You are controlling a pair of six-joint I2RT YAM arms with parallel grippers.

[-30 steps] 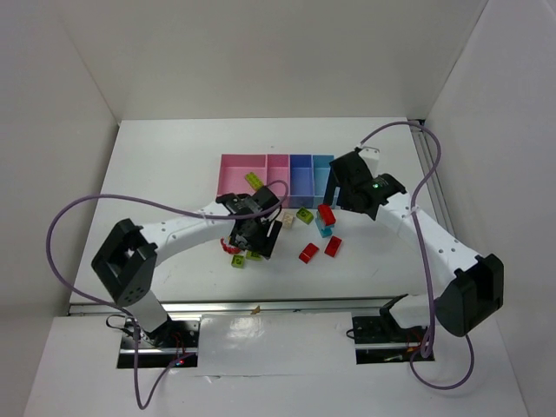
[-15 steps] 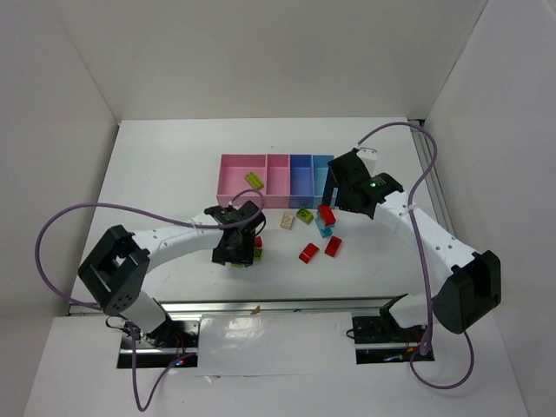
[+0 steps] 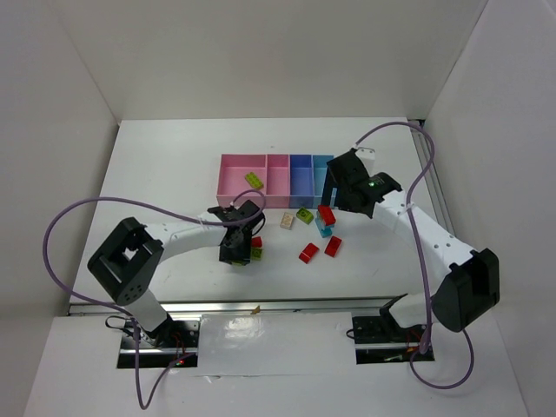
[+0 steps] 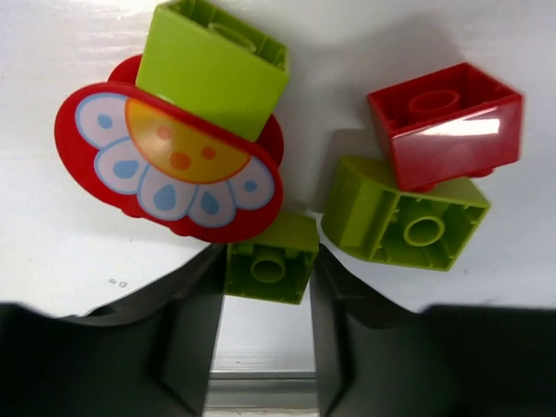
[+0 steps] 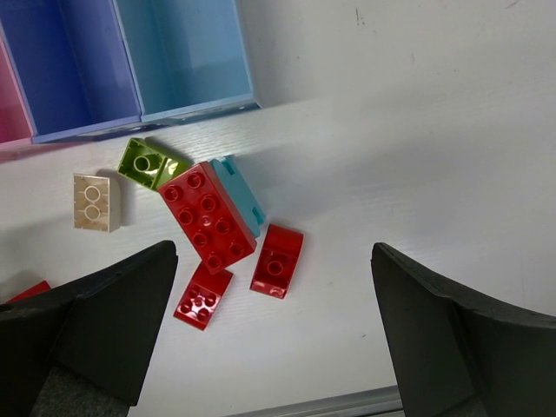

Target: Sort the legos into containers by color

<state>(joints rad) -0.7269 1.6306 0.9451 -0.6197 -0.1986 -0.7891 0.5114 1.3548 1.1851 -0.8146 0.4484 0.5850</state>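
Observation:
In the left wrist view my left gripper is closing on a small lime green lego, its fingers at both sides. Near it are a round red-white piece with a lime brick on it, another lime brick and a red brick. My right gripper hangs open above a large red brick, a cyan brick and two small red ones. The containers stand at the back; a lime brick lies in the wide pink one.
A cream brick and a lime brick lie just in front of the blue bin and the cyan bin. White walls enclose the table on three sides. The table's metal front edge runs close behind my left fingers.
My left gripper has dropped onto the brick cluster at the near left and narrowed its fingers around the small lime brick. The right arm has barely moved.

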